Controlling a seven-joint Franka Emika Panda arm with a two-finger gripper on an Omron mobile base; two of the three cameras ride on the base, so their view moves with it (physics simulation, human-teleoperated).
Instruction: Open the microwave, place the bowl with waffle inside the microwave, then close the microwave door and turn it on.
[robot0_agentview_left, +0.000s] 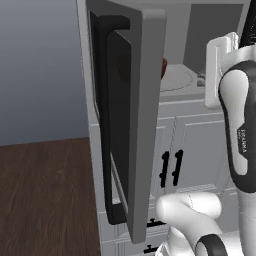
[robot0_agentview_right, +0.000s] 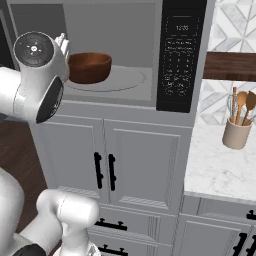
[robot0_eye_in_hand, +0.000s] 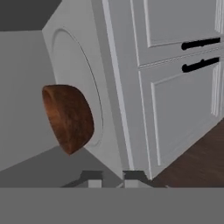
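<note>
**Bowl sits inside the open microwave**

While the microwave door (robot0_agentview_left: 135, 115) hangs wide open on the left, swung out toward the room, its long black bar handle (robot0_agentview_left: 106, 120) faces the brown wood floor (robot0_agentview_left: 45, 195). Its dark glass window looks almost black from this side.

Just past the door is the microwave (robot0_agentview_right: 150, 55), grey outside and pale grey inside. The bowl (robot0_agentview_right: 89, 67) is inside it. It is small, round and reddish-brown, and it sits on the round pale plate (robot0_agentview_right: 122, 80) on the microwave floor, toward the left part of the space. In the hand view the picture is rolled on its side, so the bowl (robot0_eye_in_hand: 68, 118) looks tipped over there, but it stands upright on the plate.

The tool (robot0_eye_in_hand: 112, 179) is at the bottom of the hand view, and its two small tips stand near each other with a small gap. Nothing is between them. The bowl is well apart from the tips, farther in.

To the right of the bowl runs the black control strip (robot0_agentview_right: 180, 55) with white dots. Under the microwave are grey cabinet doors (robot0_agentview_right: 107, 165) with short black handles. Farther right is a pale stone worktop (robot0_agentview_right: 215, 170). On it stands a tan pot (robot0_agentview_right: 236, 134) with wooden spoons in it, below a dark wood shelf (robot0_agentview_right: 230, 66).
</note>
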